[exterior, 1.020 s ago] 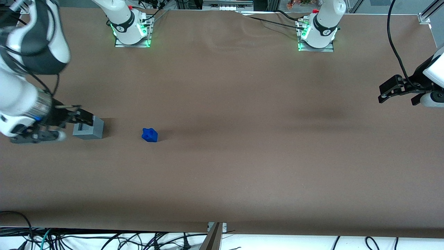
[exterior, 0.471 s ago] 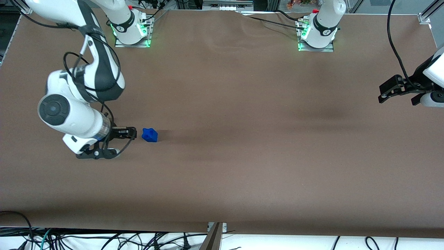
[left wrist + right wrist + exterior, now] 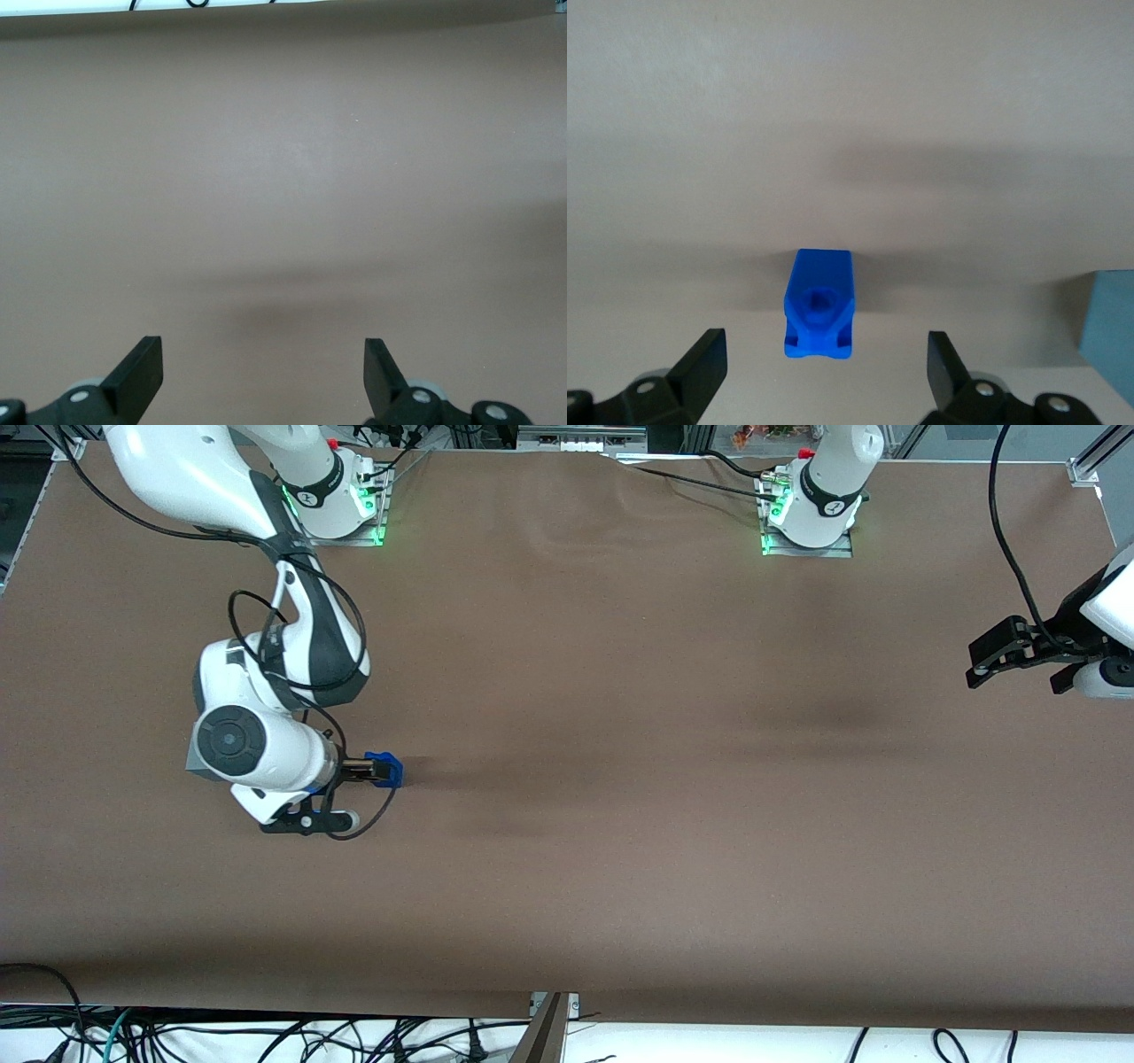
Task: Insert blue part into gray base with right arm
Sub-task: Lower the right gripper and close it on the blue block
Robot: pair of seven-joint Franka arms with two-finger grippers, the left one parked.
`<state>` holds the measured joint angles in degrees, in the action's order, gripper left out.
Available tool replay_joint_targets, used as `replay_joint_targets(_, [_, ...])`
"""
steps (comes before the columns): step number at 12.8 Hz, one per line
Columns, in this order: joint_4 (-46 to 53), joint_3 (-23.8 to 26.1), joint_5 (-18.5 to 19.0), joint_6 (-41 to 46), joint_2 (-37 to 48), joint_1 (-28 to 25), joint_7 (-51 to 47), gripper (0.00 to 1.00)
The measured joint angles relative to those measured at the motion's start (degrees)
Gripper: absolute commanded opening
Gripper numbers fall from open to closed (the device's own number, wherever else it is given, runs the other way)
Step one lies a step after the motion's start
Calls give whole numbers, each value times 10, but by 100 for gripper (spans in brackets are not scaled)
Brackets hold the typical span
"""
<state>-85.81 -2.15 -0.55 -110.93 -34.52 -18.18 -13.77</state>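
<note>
On the brown table (image 3: 620,691), toward the working arm's end, the blue part (image 3: 820,303) is sitting apart from the gray base (image 3: 1109,329), which the right arm (image 3: 266,735) is mostly hiding in the front view. The part is looking light, rigid and smooth, so its flat side walls are probably offering the surest hold. The arm is bending over it, and the gripper (image 3: 824,367) is hanging well above with its fingers (image 3: 707,359) spread wide, not yet straddling the part.
</note>
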Motion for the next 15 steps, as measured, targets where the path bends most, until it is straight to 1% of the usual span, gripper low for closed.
replay_joint_targets(4, [-56,0,0,-64,-9,-5,0,100])
replay_joint_targets(7, [-72,0,0,-78,-9,-5,0,98])
replay_joint_targets(8, [-73,0,-1,-78,-9,-5,0,87])
replay_joint_targets(10, [-76,0,-1,-78,-9,-5,0,75])
replay_joint_targets(12, [-77,0,-2,-78,-8,-5,0,73])
replay_joint_targets(13, [-79,0,-2,-78,-9,-5,0,70])
replay_joint_targets(15, [-81,0,-5,-78,-9,-5,0,58])
